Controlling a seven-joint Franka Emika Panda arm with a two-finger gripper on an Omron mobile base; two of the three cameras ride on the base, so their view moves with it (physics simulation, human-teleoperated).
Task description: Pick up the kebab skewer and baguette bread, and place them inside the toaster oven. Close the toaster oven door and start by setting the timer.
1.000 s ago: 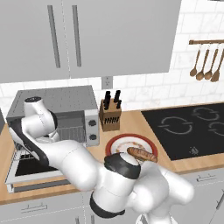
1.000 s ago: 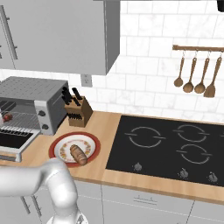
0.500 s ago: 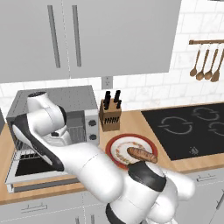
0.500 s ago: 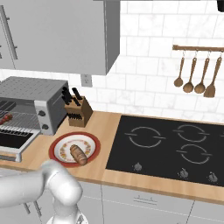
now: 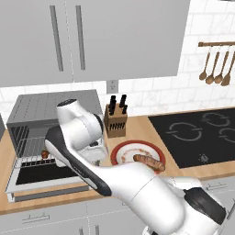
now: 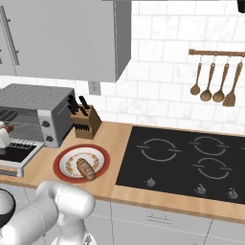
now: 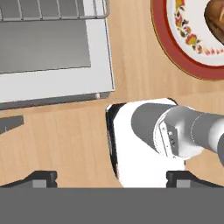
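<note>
The claw (image 7: 111,177) is spread wide with nothing between its fingertips (image 7: 41,177), looking down at the bare wooden counter (image 7: 57,131) just in front of the lowered oven door (image 7: 48,43). The toaster oven (image 5: 46,114) stands open at the counter's left end, and the skewer (image 5: 45,154) lies on its wire rack. Beside the oven, the baguette (image 6: 86,167) rests on the red-rimmed plate (image 6: 64,165), near the knife block (image 6: 86,123). The black cooktop (image 6: 191,160) lies further right.
</note>
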